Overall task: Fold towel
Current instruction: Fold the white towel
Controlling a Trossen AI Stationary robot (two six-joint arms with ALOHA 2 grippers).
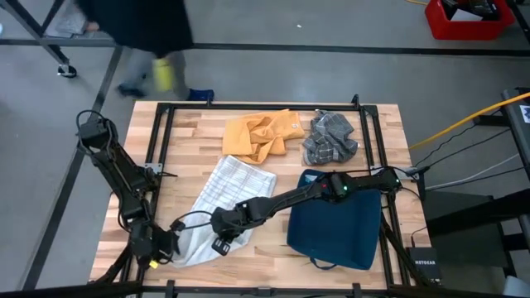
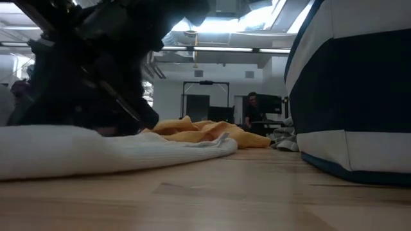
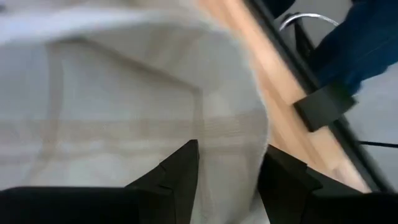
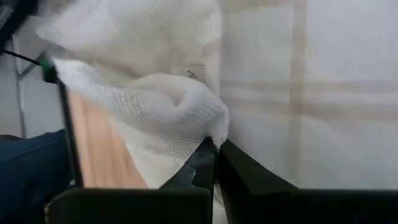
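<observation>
A white towel with faint stripes [image 1: 228, 186] lies slantwise on the wooden table, its near end bunched up. My right gripper [image 1: 218, 236] reaches across from the right to the towel's near right edge and is shut on a raised bunch of it [image 4: 216, 149]. My left gripper [image 1: 161, 247] is at the towel's near left corner. In the left wrist view its fingers [image 3: 230, 162] stand apart over raised, curving towel cloth [image 3: 124, 106] close to the edge. The low view shows the towel [image 2: 96, 151] lying flat under a dark gripper. My right gripper pinches a bunched fold of the towel [image 4: 208, 127] between its two fingertips, near the towel's near right edge. The cloth humps up just ahead of the fingers, and the remainder lies on the table. My left gripper: I cannot tell whether its fingers touch the cloth.
An orange cloth [image 1: 261, 134] and a grey cloth [image 1: 330, 138] lie crumpled at the far side. A dark blue bag [image 1: 335, 228] sits on the right. Black frame rails [image 1: 157, 141] border the table. A person [image 1: 141, 33] walks beyond the far left corner.
</observation>
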